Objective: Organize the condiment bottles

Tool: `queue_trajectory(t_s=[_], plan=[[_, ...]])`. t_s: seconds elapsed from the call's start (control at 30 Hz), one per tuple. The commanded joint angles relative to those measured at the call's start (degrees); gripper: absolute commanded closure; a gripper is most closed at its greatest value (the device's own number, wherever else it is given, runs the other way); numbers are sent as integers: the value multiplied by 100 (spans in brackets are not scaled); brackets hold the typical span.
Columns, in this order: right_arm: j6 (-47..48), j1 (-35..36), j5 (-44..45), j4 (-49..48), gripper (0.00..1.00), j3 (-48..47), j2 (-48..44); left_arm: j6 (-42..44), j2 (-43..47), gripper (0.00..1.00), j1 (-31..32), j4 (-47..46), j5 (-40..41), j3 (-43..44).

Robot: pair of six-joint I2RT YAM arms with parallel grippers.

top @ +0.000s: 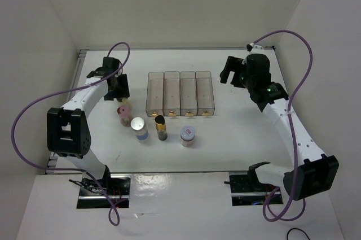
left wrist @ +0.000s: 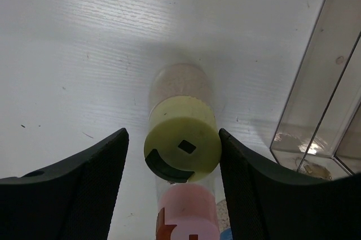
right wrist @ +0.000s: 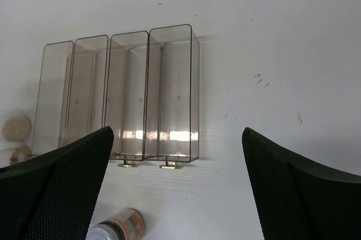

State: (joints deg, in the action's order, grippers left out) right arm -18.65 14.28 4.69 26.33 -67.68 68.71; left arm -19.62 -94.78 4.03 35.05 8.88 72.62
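Observation:
The yellow-green-lidded jar (left wrist: 182,147) stands upright between the fingers of my left gripper (left wrist: 172,138). The jaws are open around it, with a gap on the left side and the right finger close against the lid. In the top view my left gripper (top: 120,92) covers this jar. The pink-lidded jar (top: 122,113) stands just in front of it (left wrist: 189,217). Then come the white-lidded jar with the blue label (top: 139,128), the dark bottle with the gold band (top: 161,127) and the silver-grey-lidded jar (top: 188,135). My right gripper (top: 228,70) is open and empty, held high right of the bins (right wrist: 176,138).
Four clear rectangular bins (top: 180,93) stand side by side at the table's middle, gold handles facing the near side; they also show in the right wrist view (right wrist: 118,93). The leftmost bin (left wrist: 321,110) is close to the right of my left gripper. White walls enclose the table.

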Motion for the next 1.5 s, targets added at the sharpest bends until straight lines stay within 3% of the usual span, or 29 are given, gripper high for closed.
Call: queue_trajectory(t_s=[0.0, 0.4, 0.7, 0.97, 1.47], plan=[[73, 66, 15, -49, 1, -325, 64, 28, -119, 29, -17, -130, 61, -29], [73, 66, 67, -49, 1, -325, 117, 133, -173, 54, 53, 45, 86, 208], [73, 66, 242, -49, 1, -378, 169, 257, 38, 58, 396, 670, 456, 1420], [20, 66, 428, -49, 1, -544, 336, 529, -382, 58, 651, 846, -36, 2878], [-33, 66, 647, -101, 1, -755, 626, 582, -1350, 58, 1275, 688, -238, 3724]])
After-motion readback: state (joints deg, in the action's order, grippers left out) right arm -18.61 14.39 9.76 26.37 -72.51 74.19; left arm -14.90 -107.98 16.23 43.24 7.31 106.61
